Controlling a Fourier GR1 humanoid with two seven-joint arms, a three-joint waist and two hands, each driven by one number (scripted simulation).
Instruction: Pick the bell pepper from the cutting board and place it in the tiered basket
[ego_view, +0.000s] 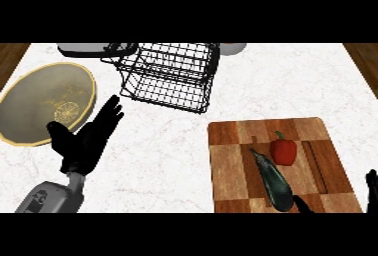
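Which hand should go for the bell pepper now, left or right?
Right. The right hand shows at the near right corner of the cutting board, close to the bell pepper; the left hand sits off the board, by the plate.

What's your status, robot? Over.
Left hand open; right hand open, low by cutting board. Bell pepper on board, ungrasped. Eggplant close beside it.

This is a kitchen. A pale marble tabletop (170, 145) carries a wooden cutting board (236, 165) with vegetables, a black wire tiered basket (171, 75), and a large round plate (46, 102).
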